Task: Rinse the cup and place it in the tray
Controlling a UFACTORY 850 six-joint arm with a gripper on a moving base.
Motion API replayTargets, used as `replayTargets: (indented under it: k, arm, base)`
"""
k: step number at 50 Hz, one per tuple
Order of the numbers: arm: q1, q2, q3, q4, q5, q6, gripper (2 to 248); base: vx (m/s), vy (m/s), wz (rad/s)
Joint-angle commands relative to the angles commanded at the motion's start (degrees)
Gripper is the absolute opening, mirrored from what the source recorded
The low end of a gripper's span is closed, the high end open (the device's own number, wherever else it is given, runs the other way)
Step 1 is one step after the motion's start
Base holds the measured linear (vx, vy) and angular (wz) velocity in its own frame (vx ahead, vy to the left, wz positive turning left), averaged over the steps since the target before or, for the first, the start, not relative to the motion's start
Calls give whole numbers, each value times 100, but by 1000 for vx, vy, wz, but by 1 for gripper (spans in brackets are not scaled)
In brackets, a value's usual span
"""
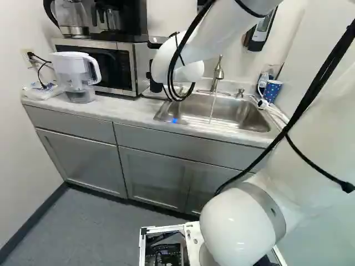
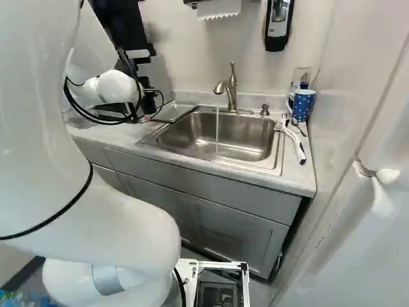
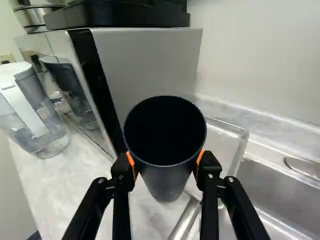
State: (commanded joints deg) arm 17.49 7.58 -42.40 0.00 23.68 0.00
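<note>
Cup is in our gripper: dark, round, orange pads pressed on it from two sides, mouth facing the wrist camera. We have it by the side of the microwave, near the tray, covering part of that tray in the wrist view. We can't tell if its base touches anything.

Tray sits at the sink's microwave-side end, partly over the rim. Faucet is on; we see a thin stream of water dropping into the sink.

Rest of our counter: clear-and-white pitcher just ahead of the microwave, coffee maker on top of it. At the right of the right base view, we've got a blue dotted mug near the wall, and a white-and-dark brush lying beside the sink.
</note>
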Motion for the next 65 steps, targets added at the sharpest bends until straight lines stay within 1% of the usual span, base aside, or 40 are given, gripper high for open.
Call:
replayTargets:
  k: [25, 65]
  arm:
    - [-482, -88, -82, 0, 0, 0, 124]
    - [-1202, 114, 108, 0, 0, 0, 124]
  base:
    - [0, 0, 0]
    - [0, 0, 0]
